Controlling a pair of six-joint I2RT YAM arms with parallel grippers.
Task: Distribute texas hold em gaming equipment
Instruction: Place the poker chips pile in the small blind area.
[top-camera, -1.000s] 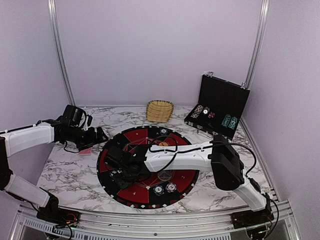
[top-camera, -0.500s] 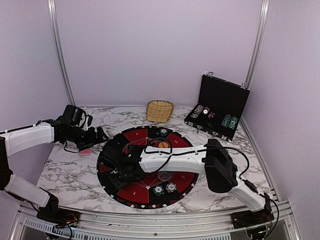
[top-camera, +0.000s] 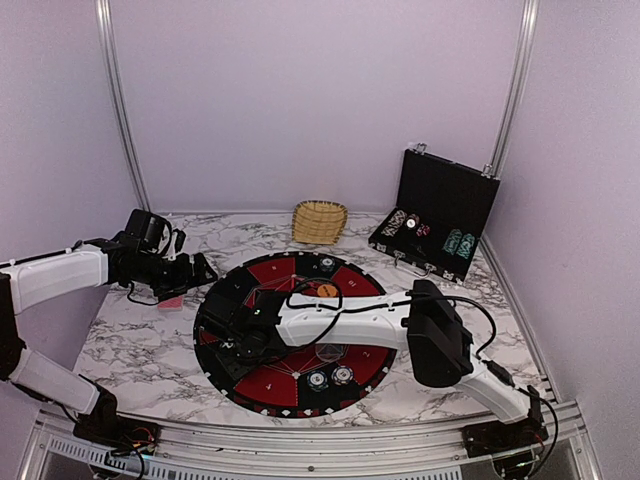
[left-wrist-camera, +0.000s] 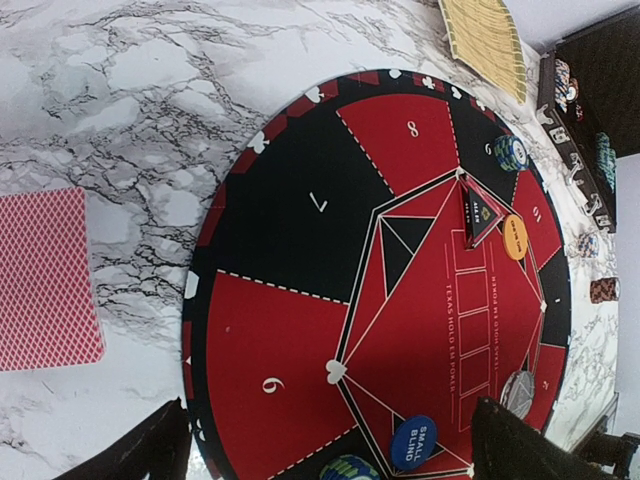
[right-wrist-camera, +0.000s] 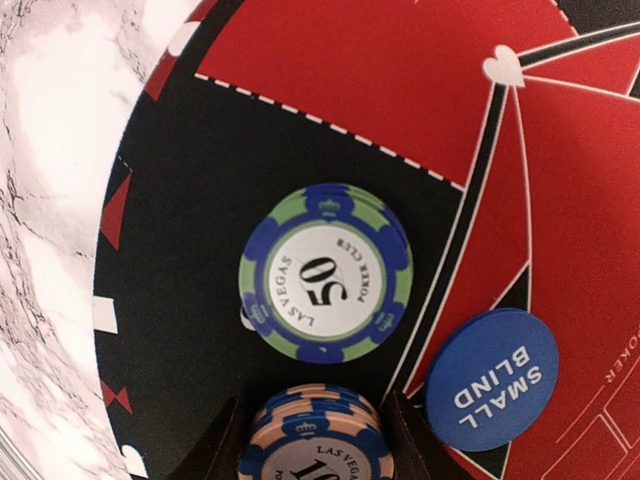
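Right gripper (right-wrist-camera: 314, 420) is clamped on a short chip stack (right-wrist-camera: 315, 452) with blue-and-peach edges, one finger on each side. Can't tell whether the stack rests on the mat (right-wrist-camera: 400, 70) or sits just off it. Directly ahead of its fingertips, a green-and-blue 50 chip (right-wrist-camera: 325, 272) lies flat on a black sector, near the stack but apart. Off its right finger, just beside the stack, is a blue Small Blind disc (right-wrist-camera: 490, 378). It lies flat on the line between the black sector and the red centre, not touching the 50 chip. Left gripper (left-wrist-camera: 330, 440) is released: jaws spread wide, nothing held, hanging by the mat's left rim. Out past its left finger a red-backed card (left-wrist-camera: 45, 275) lies face down on the marble table (left-wrist-camera: 130, 90), off the mat. Far ahead of it, across the mat, are an orange disc (left-wrist-camera: 514, 237) and a teal-and-white chip (left-wrist-camera: 510, 152). Beyond those are a wicker basket (left-wrist-camera: 485, 40) and an open black case (left-wrist-camera: 600, 80) with more chips inside.
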